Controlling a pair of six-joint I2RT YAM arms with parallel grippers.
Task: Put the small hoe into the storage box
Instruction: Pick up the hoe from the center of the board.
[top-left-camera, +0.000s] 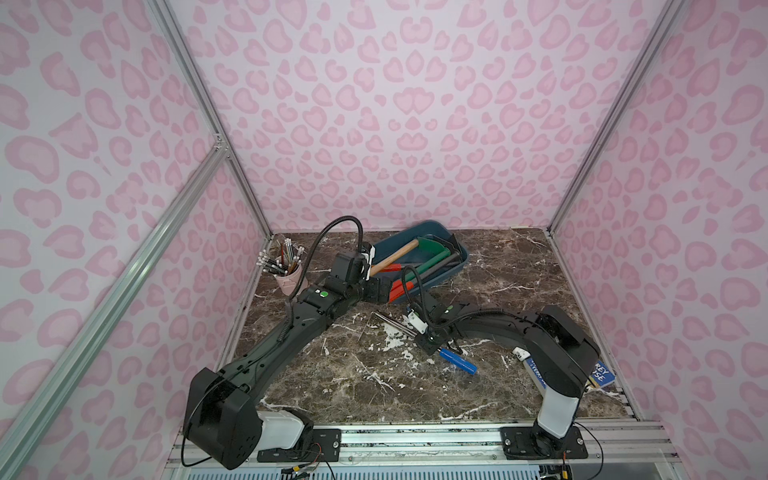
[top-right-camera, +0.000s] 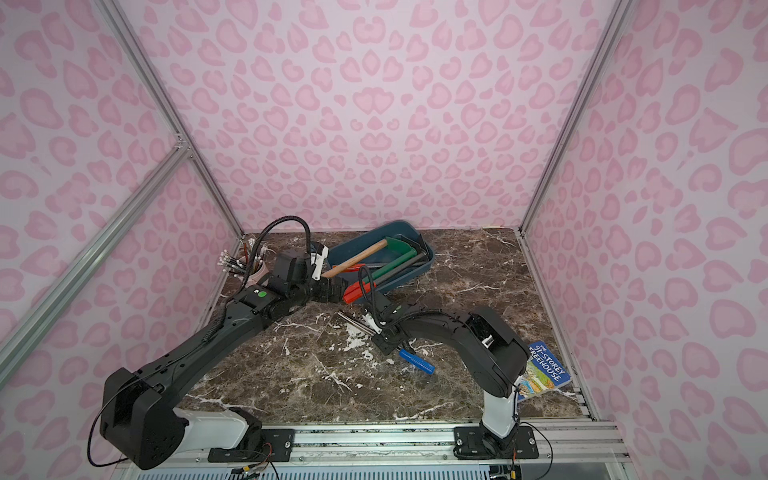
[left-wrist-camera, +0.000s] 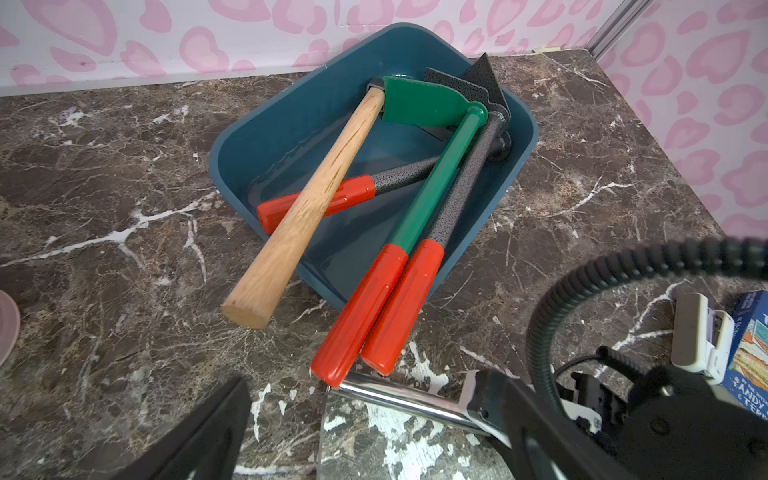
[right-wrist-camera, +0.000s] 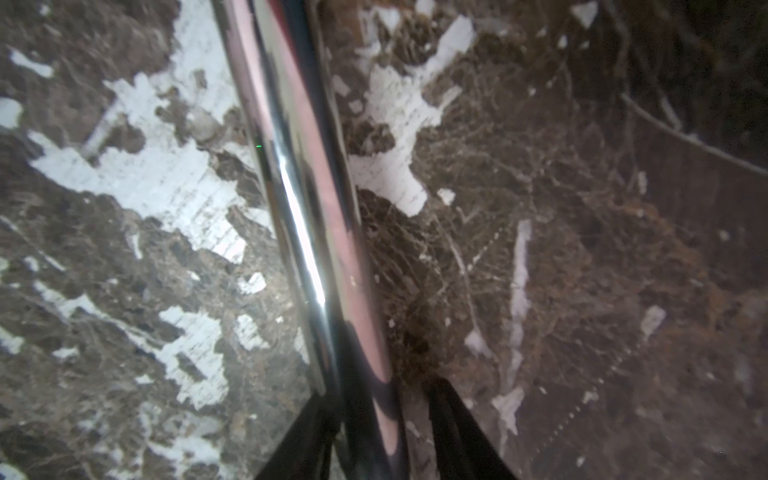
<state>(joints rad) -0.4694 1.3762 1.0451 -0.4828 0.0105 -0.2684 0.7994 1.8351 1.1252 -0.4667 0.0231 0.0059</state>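
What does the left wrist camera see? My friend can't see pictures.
A dark teal storage box on a brown marble table holds four garden tools, three handles poking over its rim. A shiny metal rod lies nearby.

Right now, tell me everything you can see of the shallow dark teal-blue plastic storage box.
The storage box is a shallow rectangular tray of glossy dark teal-blue plastic with rounded corners and a flared rim. It sits flat on the brown marble tabletop by the back wall, turned at an angle. Inside lie a wooden-handled tool, a green-bladed tool and two speckled grey tools; three of their handles stick out over its near rim.
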